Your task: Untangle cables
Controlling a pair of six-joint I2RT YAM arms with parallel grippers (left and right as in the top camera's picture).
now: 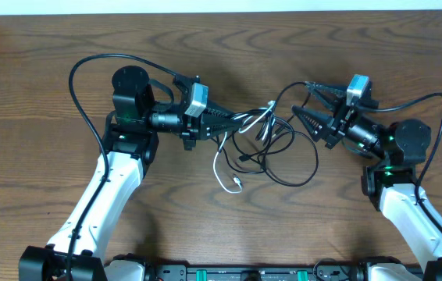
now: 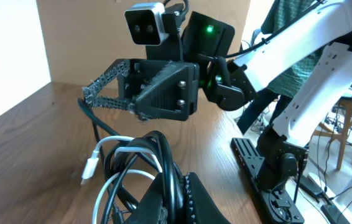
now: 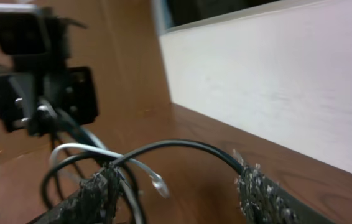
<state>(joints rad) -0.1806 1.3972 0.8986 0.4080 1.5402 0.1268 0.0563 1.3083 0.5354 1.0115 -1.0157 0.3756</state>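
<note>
From above, you can see the cables (image 1: 272, 148) hanging in a loose bundle above the middle of the desk (image 1: 205, 47). Your left hand (image 1: 235, 119) comes in from 9 o'clock and is clamped on a bunch of them at the bundle's edge. Your right hand (image 1: 303, 101) sits at 2 o'clock of the bundle with its fingers apart. A white cable (image 1: 215, 165) trails out toward 7 o'clock.

In the left wrist view, black loops and the white cable (image 2: 111, 146) are squeezed in your left hand (image 2: 176, 186) at 6 o'clock. The right hand (image 2: 88, 93) hangs at 11 o'clock, spread open.

In the right wrist view, the fingers (image 3: 98, 193) stand wide apart. A black cable (image 3: 176, 144) arcs across the gap between them. You cannot tell if it touches them.
</note>
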